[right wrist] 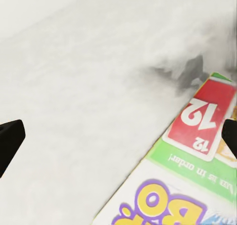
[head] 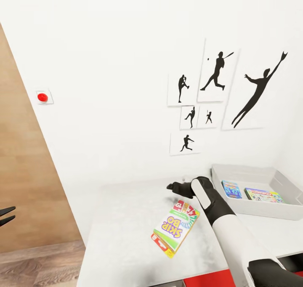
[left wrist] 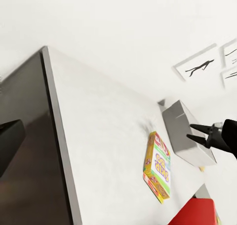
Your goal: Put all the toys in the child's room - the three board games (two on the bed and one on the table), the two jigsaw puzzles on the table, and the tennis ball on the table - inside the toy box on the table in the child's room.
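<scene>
We found the Skip-Bo board game (head: 176,228) lying flat on the light-grey table (head: 122,219), low and centre in the head view, with its long axis running diagonally from the lower left up toward the upper right of that frame. The right gripper (head: 173,187) hung just above the box's upper end, near its red card corner, so the game lay below and slightly toward the bottom of the frame from the fingertips. Its two dark fingers stood apart and held nothing; in the right wrist view the fingertips (right wrist: 10,141) sat at opposite edges with bare tabletop and the box's red corner between them. The right arm reached in from the lower right, forearm slanting up and left, wrist bent leftward. The toy box (head: 235,209) sat at the right of the frame, just beyond that arm, already holding a blue game (head: 231,190) and a green one (head: 261,195). The left gripper (head: 6,216) stood at the far left edge, well apart from the box, fingers spread. We judged the right arm the one to take the game.
</scene>
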Robot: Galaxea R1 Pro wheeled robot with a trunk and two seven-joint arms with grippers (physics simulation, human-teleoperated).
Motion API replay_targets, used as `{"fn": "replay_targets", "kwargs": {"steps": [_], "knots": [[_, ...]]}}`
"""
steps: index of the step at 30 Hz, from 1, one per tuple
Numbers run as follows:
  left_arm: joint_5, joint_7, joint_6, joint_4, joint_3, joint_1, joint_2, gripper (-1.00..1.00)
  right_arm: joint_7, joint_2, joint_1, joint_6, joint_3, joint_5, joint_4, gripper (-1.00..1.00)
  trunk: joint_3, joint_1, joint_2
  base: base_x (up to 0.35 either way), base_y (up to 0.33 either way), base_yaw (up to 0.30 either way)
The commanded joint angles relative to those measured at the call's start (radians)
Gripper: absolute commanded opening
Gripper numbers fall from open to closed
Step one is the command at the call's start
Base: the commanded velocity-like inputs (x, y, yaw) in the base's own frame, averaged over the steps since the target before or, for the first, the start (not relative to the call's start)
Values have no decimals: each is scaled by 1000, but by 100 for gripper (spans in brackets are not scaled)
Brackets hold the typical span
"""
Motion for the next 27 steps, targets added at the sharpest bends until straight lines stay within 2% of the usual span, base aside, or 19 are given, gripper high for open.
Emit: {"fn": "replay_targets", "kwargs": {"steps": [1,5,14,19,27], "knots": [[3,-4,11,1,-3,-1,1,100,-19,0,-3,2,2,-11,4,100,-2,0,-1,0,11,0],[3,-4,11,1,-3,-1,0,100,-49,-8,-9,1,2,-10,17,100,-2,0,-1,0,6,0],[3,-4,11,0,-3,-1,0,100,-62,-14,-11,-1,7,-6,21,100,-2,0,-1,0,1,0],[3,-4,11,-1,-3,-1,-1,100,-65,-18,-12,-35,8,-4,22,100,-2,0,-1,0,0,0],[3,-4,11,-1,-3,-1,-1,100,-67,-23,-14,-66,6,21,23,100,-2,0,-1,0,0,0]]}}
